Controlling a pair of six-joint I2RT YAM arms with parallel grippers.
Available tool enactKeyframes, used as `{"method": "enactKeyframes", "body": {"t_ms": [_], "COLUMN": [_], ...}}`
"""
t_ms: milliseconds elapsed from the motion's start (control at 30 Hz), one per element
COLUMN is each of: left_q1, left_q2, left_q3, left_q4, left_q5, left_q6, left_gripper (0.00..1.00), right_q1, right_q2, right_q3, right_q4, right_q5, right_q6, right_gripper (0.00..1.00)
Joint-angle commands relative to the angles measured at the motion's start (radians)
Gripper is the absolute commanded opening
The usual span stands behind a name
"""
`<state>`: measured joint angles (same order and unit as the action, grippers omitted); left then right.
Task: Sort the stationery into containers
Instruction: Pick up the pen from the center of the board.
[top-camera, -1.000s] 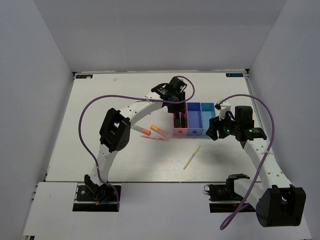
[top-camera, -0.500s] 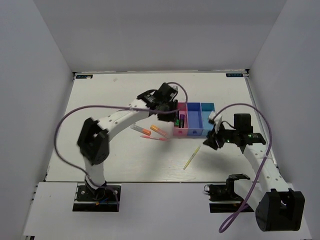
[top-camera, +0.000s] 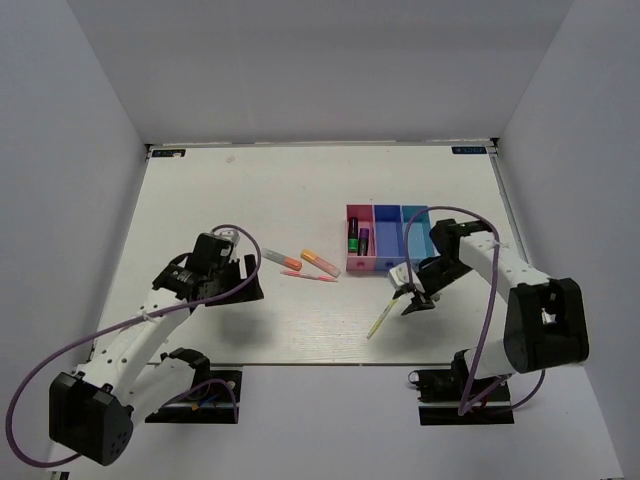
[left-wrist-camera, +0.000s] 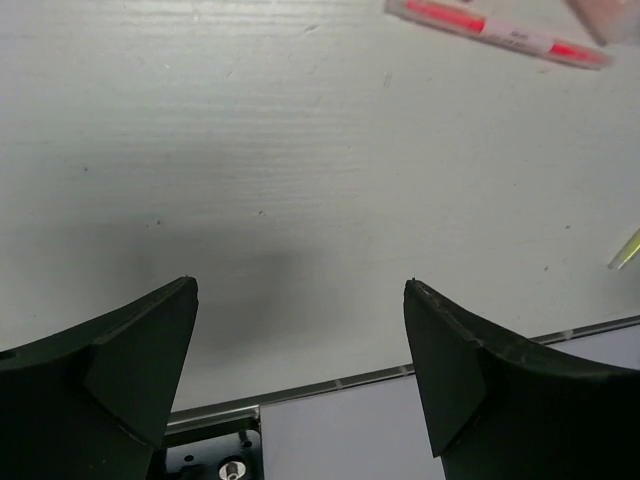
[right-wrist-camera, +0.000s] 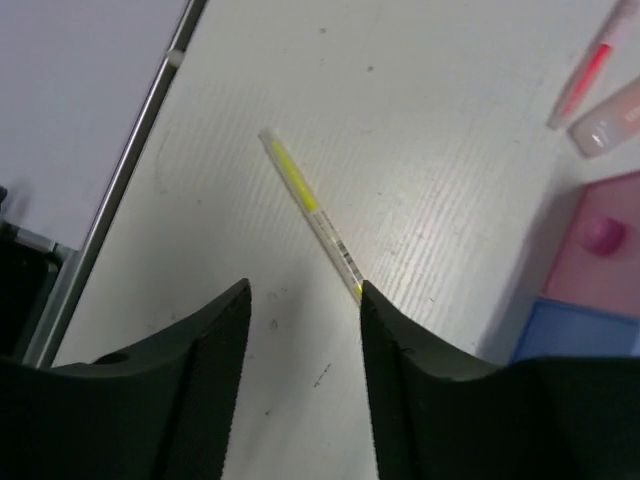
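Observation:
The containers (top-camera: 388, 262) are three joined bins: pink (top-camera: 350, 262), blue-purple and cyan. A black-green marker (top-camera: 353, 237) and a purple marker (top-camera: 364, 240) lie in the pink bin. Left of it on the table are two short orange highlighters (top-camera: 283, 260) (top-camera: 318, 262) and a thin pink pen (top-camera: 310, 275). A pale-yellow pen (top-camera: 384, 315) lies in front of the bins. My right gripper (top-camera: 410, 296) (right-wrist-camera: 305, 290) is open low over the table, and the yellow pen's (right-wrist-camera: 305, 200) near end meets its right fingertip. My left gripper (top-camera: 248, 283) (left-wrist-camera: 300, 285) is open over bare table, left of the pink pen (left-wrist-camera: 495, 30).
Purple cables loop from both arms above the table. The table's near edge, a metal strip (left-wrist-camera: 300, 392), runs on the near side of my left fingers. The pink bin's corner (right-wrist-camera: 600, 260) and the blue-purple one (right-wrist-camera: 570, 330) sit beyond my right gripper. White walls enclose the table.
My left arm swung back from over the pink bin to the front left of the table, and its jaws opened wide. My right gripper moved from beside the cyan bin down to the yellow pen.

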<state>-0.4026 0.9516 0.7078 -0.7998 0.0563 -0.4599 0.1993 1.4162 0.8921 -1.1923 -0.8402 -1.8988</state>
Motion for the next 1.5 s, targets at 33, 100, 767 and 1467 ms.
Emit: {"method": "enactKeyframes", "body": {"t_ms": [33,100,767,1467], "left_q1": [0.062,0.090,0.159,0.159], "left_q2": [-0.043,-0.065,-0.106,-0.088], "left_q3": [-0.016,-0.013,-0.039,-0.048], "left_q4": [0.042,0.045,0.050,0.059], "left_q5": [0.101,0.115,0.224,0.249], "left_q6": [0.040,0.043,0.043,0.035], "left_gripper": [0.94,0.94,0.94,0.94], "right_q1": [0.089,0.115,0.253,0.321], "right_q2": [0.021,0.064,0.174,0.094], "right_q3": [-0.032,-0.022,-0.099,-0.045], "right_q4": [0.071,0.077,0.390,0.154], "right_q5": [0.102,0.125,0.323,0.273], "right_q6": [-0.206,-0.192,-0.049,0.189], "right_gripper": [0.46,0.37,0.31,0.00]}}
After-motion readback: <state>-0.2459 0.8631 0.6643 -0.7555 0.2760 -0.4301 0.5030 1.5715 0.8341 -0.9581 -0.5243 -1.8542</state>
